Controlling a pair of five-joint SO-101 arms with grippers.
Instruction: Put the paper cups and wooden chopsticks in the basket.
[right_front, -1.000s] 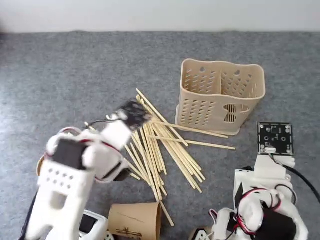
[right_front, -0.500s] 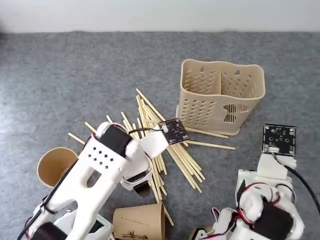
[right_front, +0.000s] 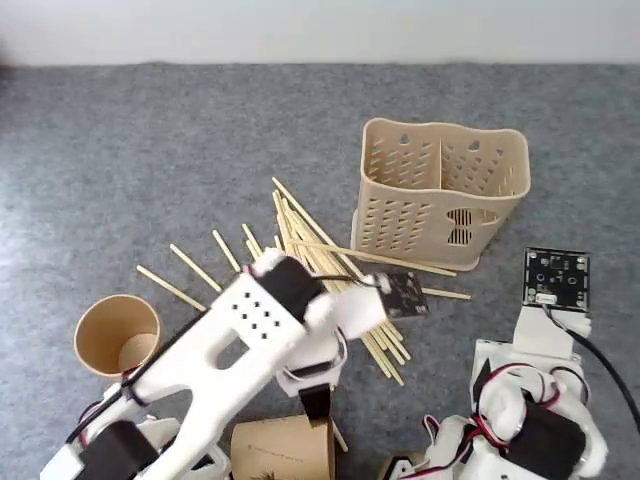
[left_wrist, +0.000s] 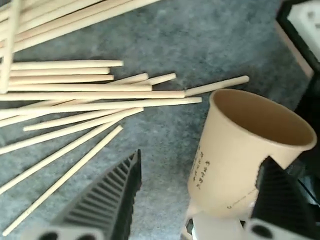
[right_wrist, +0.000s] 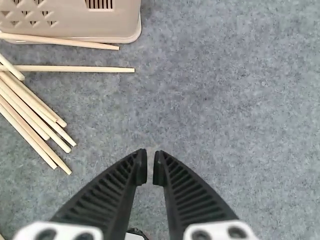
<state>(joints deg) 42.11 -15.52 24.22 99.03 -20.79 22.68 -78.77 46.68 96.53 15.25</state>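
**Left pincer spread over the tipped cup**

High view: the left pincer (right_front: 316, 398) is hovering just above a paper cup (right_front: 282, 450) lying on its side. Wooden chopsticks (right_front: 335, 275) are lying beyond it, before the basket (right_front: 440, 190). A second cup (right_front: 117, 335) is standing upright well aside.

Left wrist view: its jaws are gaping wide, the tipped cup lying between them.

Right wrist view: the right pincer (right_wrist: 150, 167) is staying clenched on nothing, with chopsticks ahead.

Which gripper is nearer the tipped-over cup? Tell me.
Left. The left gripper is open right at the tipped cup; the right gripper is shut over bare carpet, apart from it.
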